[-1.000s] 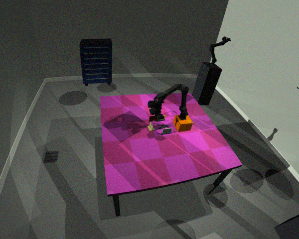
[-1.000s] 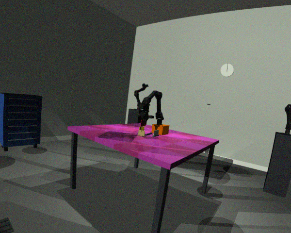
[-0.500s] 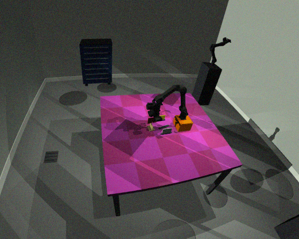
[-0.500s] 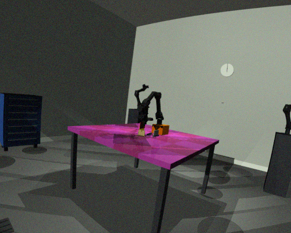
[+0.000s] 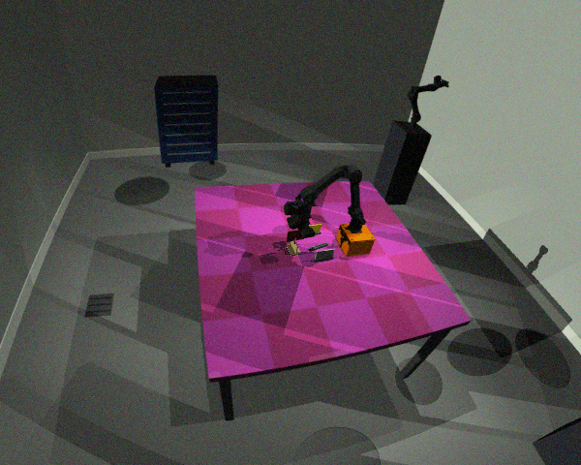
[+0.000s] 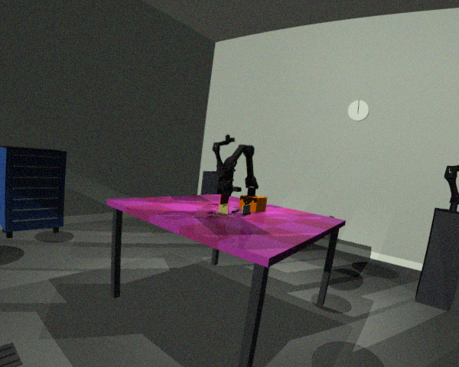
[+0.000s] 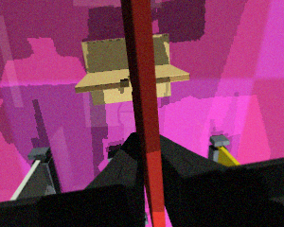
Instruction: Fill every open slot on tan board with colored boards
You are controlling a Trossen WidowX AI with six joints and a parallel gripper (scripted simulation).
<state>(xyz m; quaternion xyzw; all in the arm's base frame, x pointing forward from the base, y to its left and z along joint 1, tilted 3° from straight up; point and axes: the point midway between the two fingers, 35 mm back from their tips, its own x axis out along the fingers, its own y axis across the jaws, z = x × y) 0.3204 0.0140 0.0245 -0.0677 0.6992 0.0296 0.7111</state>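
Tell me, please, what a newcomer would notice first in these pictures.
Probably the bright pink table in the middle of the room. Next, the orange box beneath the black arm. Up close, the red board in the claw cuts down the wrist view.

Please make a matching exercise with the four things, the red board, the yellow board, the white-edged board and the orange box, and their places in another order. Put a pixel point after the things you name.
1. red board (image 5: 292,234) (image 6: 224,198) (image 7: 144,95)
2. yellow board (image 5: 315,229) (image 7: 228,156)
3. white-edged board (image 5: 323,256) (image 6: 245,209) (image 7: 27,179)
4. orange box (image 5: 357,244) (image 6: 259,203)

A. left side of the wrist view
B. under the arm's foot (image 5: 355,224) (image 6: 251,191)
C. between the gripper's fingers
D. right side of the wrist view

Pairs: 1-C, 2-D, 3-A, 4-B
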